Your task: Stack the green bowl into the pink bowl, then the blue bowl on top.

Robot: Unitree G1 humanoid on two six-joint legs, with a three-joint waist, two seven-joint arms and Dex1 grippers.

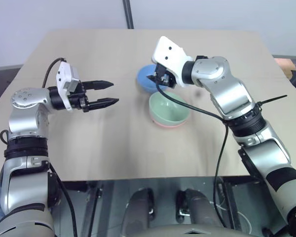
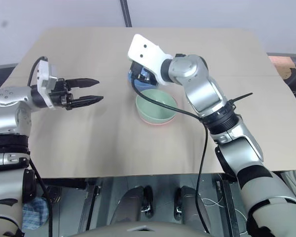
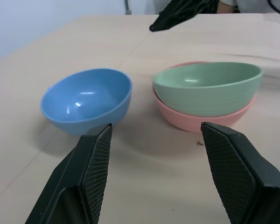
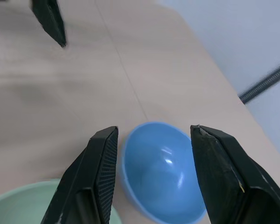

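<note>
Mint-green, the green bowl (image 1: pixel 169 109) sits nested inside the pink bowl (image 3: pixel 196 120) near the middle of the pale wooden worktop (image 1: pixel 108 148). The blue bowl (image 4: pixel 161 170) stands just beyond them, slightly to the left, empty and upright. The right pincer (image 4: pixel 151 175) hangs over the blue bowl, fingers apart and holding nothing. The left pincer (image 1: pixel 104 93) hovers well to the left, fingers apart, pointing toward the bowls.
</note>
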